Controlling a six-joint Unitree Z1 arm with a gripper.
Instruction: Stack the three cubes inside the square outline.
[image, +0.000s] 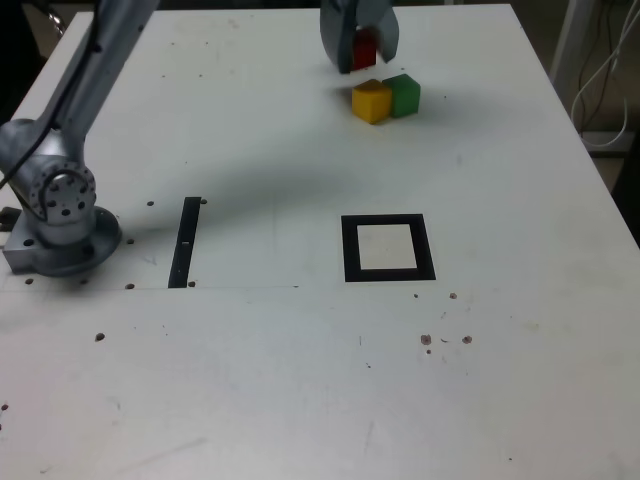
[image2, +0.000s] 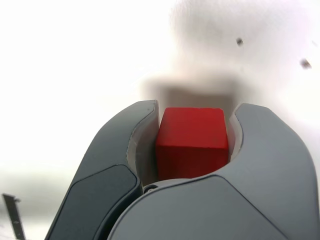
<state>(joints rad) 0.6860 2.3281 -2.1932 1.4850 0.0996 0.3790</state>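
At the far side of the white table (image: 300, 390), the gripper (image: 362, 48) hangs with its grey jaws pinching the red cube (image: 364, 49) from both sides; the wrist view shows the red cube (image2: 192, 142) seated between the two curved fingers (image2: 272, 150), its faces pressed against their pale inner pads. In the exterior view the red block appears lifted a little off the table, with a soft shadow under it in the wrist view.

Just on the near side of the gripper sit the yellow cube (image: 371, 100) and the green cube (image: 404, 94), touching each other, yellow on the exterior view's left and green on its right. They lie between the gripper and the square outline (image: 388, 248), which is well apart from them, nearer the camera and roughly in line with them. Its pale centre holds nothing.

On the exterior view's left, a narrow black strip (image: 185, 242) lies on the table, and to the left of it the arm's grey base (image: 60, 225) stands at the table's left edge, with the arm's link reaching up and out of frame. Small dark specks (image: 440, 340) dot the surface on the near side of the outline. White cables (image: 605, 70) hang beyond the table's far right edge.
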